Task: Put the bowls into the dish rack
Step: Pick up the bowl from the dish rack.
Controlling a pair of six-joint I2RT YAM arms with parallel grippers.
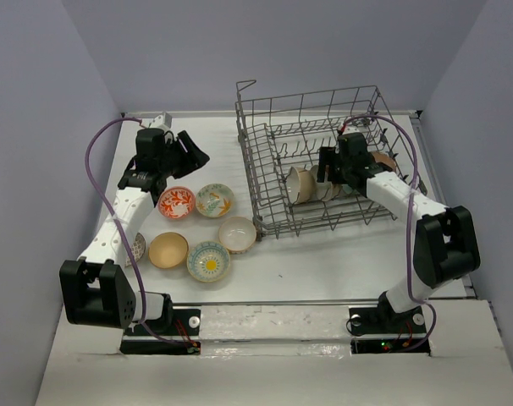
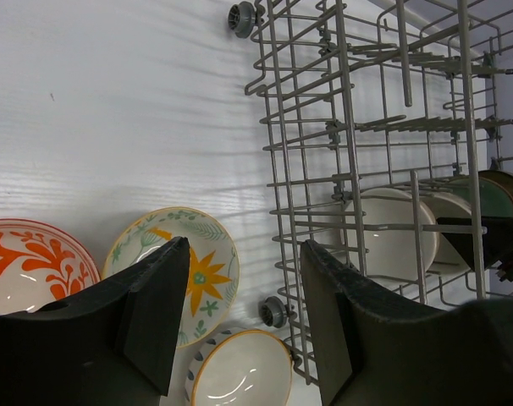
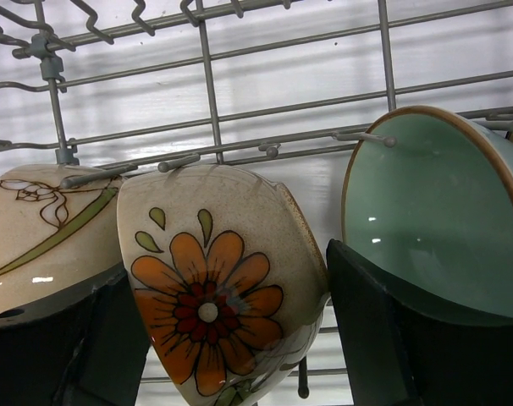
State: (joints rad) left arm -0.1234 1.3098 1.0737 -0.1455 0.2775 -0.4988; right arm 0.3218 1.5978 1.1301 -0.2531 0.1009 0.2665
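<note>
A cream bowl with an orange flower (image 3: 214, 288) is stood on edge among the tines of the dish rack (image 1: 255, 161), as seen in the right wrist view. A cream bowl with a trailing leaf (image 3: 45, 228) is set just beside it on one side, and a teal bowl (image 3: 434, 211) with a brown rim on the other. The orange-flower bowl is straddled by the right gripper (image 3: 225, 279), with one dark finger placed at each of its sides. Whether it is actually pinched or merely flanked cannot be told.

The rack is set on the far right part of the white table (image 1: 324, 271), and the right arm is extended into it from the near side. To the left of the rack, more bowls are laid open side up on the table:
- a red-orange patterned bowl (image 1: 176, 202)
- a cream bowl with a yellow star (image 1: 214, 200)
- a white bowl with an orange rim (image 1: 238, 234)
- a tan bowl (image 1: 168, 250)
- a blue-rimmed bowl with a yellow centre (image 1: 208, 260)

One further bowl (image 1: 138, 247) is partly hidden by the left arm. The left gripper (image 2: 244, 245) is held over the table on the far side of the red-orange patterned bowl, its jaws spread apart with nothing between them
</note>
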